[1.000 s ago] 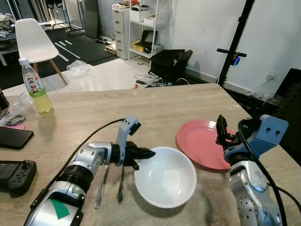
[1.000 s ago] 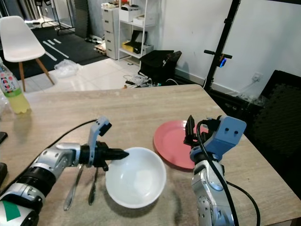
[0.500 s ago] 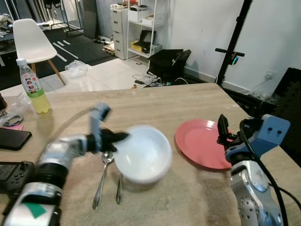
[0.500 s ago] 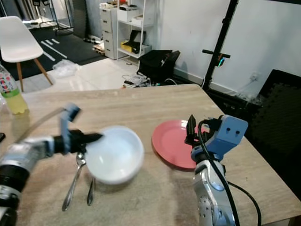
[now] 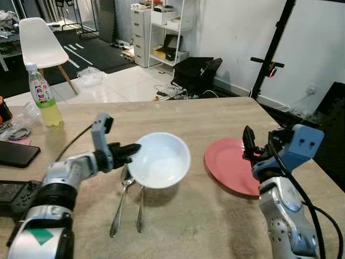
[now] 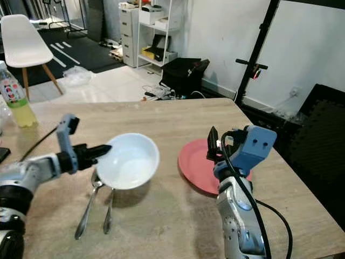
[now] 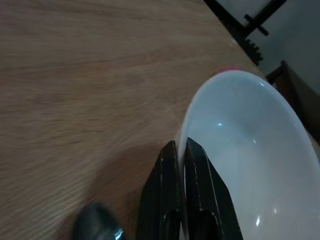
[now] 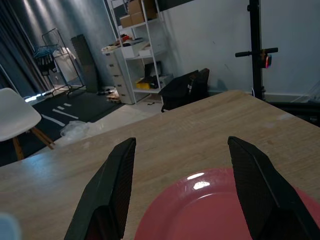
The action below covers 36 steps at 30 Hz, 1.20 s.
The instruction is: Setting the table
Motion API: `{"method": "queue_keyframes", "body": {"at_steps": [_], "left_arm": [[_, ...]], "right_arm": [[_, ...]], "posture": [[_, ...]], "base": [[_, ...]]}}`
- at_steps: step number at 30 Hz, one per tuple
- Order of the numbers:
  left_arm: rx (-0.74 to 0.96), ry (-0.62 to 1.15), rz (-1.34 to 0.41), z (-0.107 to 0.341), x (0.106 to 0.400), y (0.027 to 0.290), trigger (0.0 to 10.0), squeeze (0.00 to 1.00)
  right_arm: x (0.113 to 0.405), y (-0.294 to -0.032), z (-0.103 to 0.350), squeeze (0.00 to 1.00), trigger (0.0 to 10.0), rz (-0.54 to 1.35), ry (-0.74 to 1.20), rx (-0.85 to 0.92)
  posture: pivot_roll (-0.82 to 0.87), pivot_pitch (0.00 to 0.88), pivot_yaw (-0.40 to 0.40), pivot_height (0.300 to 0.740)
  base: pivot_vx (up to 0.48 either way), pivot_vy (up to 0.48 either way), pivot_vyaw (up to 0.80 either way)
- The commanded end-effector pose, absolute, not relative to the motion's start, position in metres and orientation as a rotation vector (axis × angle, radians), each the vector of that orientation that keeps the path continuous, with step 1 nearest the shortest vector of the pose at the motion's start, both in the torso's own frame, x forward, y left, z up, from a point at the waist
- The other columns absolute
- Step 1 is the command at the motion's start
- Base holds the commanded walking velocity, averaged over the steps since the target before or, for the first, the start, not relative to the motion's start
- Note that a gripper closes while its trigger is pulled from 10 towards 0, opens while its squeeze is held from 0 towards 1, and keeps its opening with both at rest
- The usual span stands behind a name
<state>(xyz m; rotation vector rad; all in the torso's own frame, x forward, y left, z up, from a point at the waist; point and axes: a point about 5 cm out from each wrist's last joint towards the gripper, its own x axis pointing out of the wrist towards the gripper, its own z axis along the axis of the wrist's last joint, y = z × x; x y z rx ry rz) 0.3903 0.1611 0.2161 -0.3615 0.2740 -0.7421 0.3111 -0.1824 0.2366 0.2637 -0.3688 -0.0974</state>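
Over the table (image 5: 215, 116), a bowl (image 5: 159, 159) hangs above two utensils (image 5: 126, 208), held at its left rim by the left tool (image 5: 131, 149). A plate (image 5: 232, 164) lies right; a bottle (image 5: 42, 98) stands far left.

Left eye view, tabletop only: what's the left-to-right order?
Black phone → yellow drink bottle → left tool → white bowl → pink plate → right tool
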Motion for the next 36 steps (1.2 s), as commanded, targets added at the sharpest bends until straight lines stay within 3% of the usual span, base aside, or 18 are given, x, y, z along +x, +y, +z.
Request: {"method": "queue_keyframes", "body": {"at_steps": [1, 14, 15, 26, 27, 36], "left_arm": [[-0.251, 0.346, -0.728, 0.205, 0.393, 0.154, 10.0, 0.0], [-0.126, 0.472, -0.762, 0.179, 0.391, 0.132, 10.0, 0.0], [-0.123, 0.473, -0.761, 0.178, 0.391, 0.131, 10.0, 1.0], [-0.15, 0.428, -0.761, 0.183, 0.392, 0.14, 10.0, 1.0], [-0.173, 0.411, -0.757, 0.187, 0.393, 0.142, 10.0, 0.0], [-0.235, 0.266, -0.853, 0.226, 0.388, 0.155, 10.0, 0.0]], "right_arm": [[0.308, -0.184, 0.233, 0.0, 10.0, -0.111, -0.362, 0.266], [0.3, -0.188, 0.228, 0.0, 10.0, -0.151, -0.36, 0.269], [0.299, -0.188, 0.228, 0.0, 10.0, -0.152, -0.36, 0.27], [0.299, -0.188, 0.228, 0.0, 10.0, -0.152, -0.357, 0.268], [0.298, -0.189, 0.228, 0.0, 10.0, -0.151, -0.358, 0.267], [0.3, -0.189, 0.228, 0.0, 10.0, -0.142, -0.358, 0.261]], "posture": [[0.1, 0.076, 0.042, 0.74], [0.08, 0.097, 0.071, 0.74], [0.08, 0.097, 0.071, 0.74], [0.08, 0.099, 0.064, 0.74], [0.08, 0.098, 0.062, 0.74], [0.09, 0.081, 0.048, 0.74]], "base": [[0.0, 0.0, 0.0], [0.0, 0.0, 0.0], [0.0, 0.0, 0.0], [0.0, 0.0, 0.0], [0.0, 0.0, 0.0], [0.0, 0.0, 0.0]]}}
